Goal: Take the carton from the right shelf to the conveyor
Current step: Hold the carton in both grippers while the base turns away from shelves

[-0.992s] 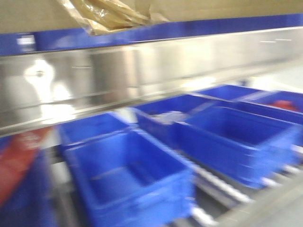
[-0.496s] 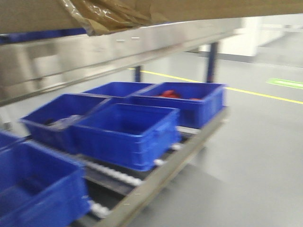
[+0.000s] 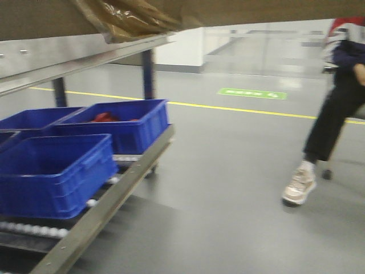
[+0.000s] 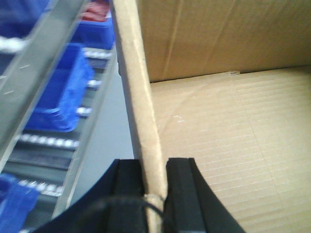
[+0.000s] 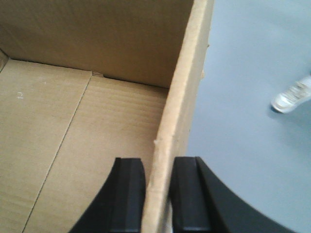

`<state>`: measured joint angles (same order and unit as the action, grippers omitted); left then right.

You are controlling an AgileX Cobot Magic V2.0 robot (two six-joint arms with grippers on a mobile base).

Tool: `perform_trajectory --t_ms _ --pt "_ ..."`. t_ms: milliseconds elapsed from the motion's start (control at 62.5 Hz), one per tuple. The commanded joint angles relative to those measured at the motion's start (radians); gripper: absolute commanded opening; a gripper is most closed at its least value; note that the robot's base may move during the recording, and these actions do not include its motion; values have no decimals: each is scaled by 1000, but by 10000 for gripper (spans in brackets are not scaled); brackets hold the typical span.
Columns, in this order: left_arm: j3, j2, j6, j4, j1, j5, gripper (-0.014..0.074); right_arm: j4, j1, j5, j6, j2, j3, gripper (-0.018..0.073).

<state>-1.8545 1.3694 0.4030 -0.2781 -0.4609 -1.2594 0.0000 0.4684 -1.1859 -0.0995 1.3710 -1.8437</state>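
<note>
Showing only its blurred lower part at twelve o'clock ahead, the carton (image 3: pixel 256 11) is cut off. My left fingers (image 4: pixel 130 182) pinch its left wall, my right fingers (image 5: pixel 130 187) its right wall, both clamped.

Matte blk jaws, rounded tops, thin blk cable (image 4: pixel 151 205) at L wrist

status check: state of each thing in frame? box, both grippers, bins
carton: top open, empty inside, pinched at two opposite side walls.
left gripper: shut on one carton side wall.
right gripper: shut on the opposite carton side wall.
near blue bin: open, no contents visible.
far blue bin: open, something red inside.
</note>
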Motion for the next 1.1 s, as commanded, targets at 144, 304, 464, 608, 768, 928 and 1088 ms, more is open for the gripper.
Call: perform_trajectory --t_ms 144,304,464,608,768,928,1088 --pt "-5 -7 -3 45 -13 38 -16 22 3 73 3 -6 -4 -69" --pt "-5 -7 -3 45 -13 38 -16 22 3 73 3 -6 -4 -69" --pt "-5 -7 -3 45 -13 38 -16 22 3 73 3 -6 -4 -69" --pt "-5 -7 -3 45 -13 38 -16 22 3 73 3 -6 -4 -69" --pt "-5 -7 -3 43 -13 38 -16 22 3 73 3 -6 -4 -69" --pt "-5 -7 -3 43 -13 38 -16 22 3 73 3 -6 -4 -69" --pt "-5 -7 -3 43 -13 38 -16 22 3 73 3 -6 -4 -69"
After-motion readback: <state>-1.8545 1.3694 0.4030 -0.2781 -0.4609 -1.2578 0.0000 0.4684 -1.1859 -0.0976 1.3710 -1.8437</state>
